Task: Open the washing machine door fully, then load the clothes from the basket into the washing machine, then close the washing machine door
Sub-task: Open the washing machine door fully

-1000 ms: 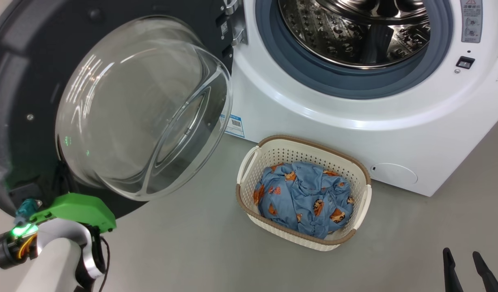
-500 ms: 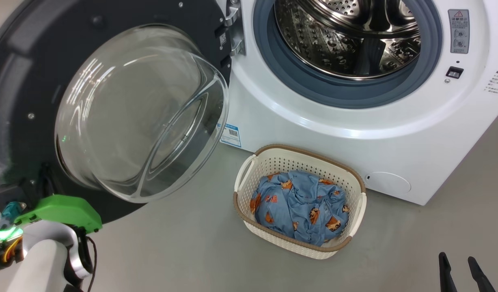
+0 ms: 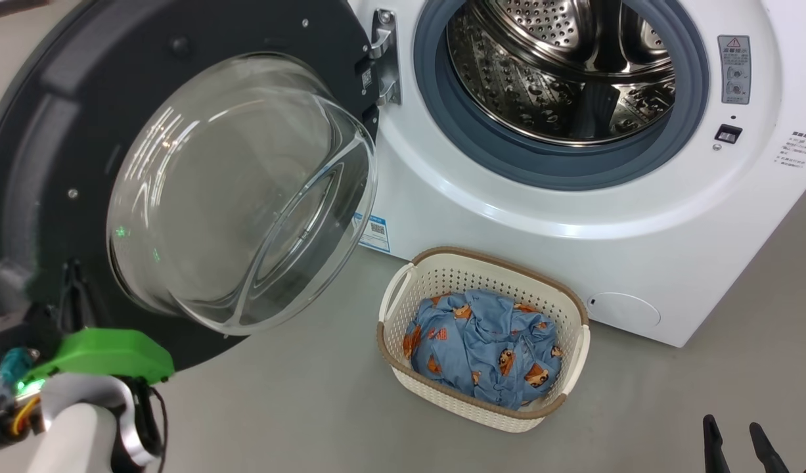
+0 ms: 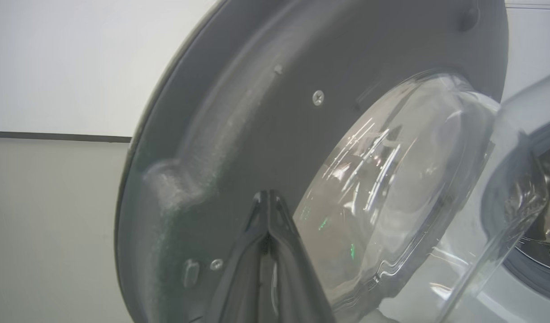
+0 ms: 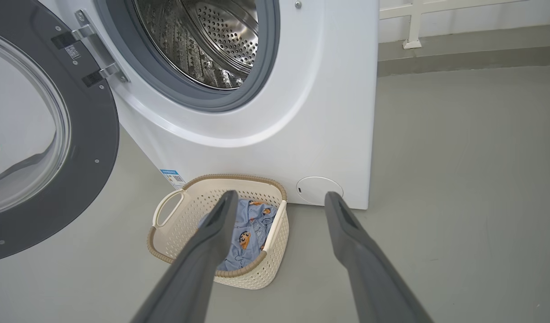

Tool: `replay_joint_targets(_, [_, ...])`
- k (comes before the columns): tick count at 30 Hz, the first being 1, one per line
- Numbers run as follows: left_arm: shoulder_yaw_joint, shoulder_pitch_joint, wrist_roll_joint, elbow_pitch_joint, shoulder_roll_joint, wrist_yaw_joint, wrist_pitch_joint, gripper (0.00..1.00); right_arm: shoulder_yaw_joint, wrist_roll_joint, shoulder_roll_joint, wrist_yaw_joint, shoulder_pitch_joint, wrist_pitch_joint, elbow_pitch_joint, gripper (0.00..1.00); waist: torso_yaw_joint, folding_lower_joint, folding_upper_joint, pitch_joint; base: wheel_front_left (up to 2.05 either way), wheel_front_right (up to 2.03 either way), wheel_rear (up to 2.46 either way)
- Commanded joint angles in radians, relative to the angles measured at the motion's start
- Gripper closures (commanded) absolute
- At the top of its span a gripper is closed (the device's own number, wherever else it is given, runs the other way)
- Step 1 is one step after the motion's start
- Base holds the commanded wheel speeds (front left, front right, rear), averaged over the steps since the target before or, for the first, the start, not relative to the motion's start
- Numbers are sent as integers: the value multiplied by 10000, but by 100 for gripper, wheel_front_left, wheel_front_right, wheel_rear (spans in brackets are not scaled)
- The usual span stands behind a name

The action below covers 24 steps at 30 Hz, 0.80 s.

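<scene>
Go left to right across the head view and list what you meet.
washing machine door → basket holding the clothes → right tool, open, at the lower right corner

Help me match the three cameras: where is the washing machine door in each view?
Head view: the washing machine door fills the left half, swung open.
Left wrist view: it spans the centre, close up.
Right wrist view: it runs down the left edge.
Shared landmark: the grey rubber ring, right of the door in each.

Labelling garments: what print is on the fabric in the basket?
The soft light-blue clothes carry orange-brown cartoon bears; clearest in the head view.
</scene>
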Motion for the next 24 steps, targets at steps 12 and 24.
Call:
replay_joint_targets(12, [-328, 840, 460, -3051, 349, 127, 540, 0, 211, 16, -102, 27, -120, -120, -249, 0, -389, 0, 0, -126, 0, 0, 0])
replay_joint_targets(24, [-1078, 1343, 401, -3746, 329, -510, 568, 0, 451, -217, -123, 27, -370, -120, -554, 0, -1495, 0, 0, -252, 0, 0, 0])
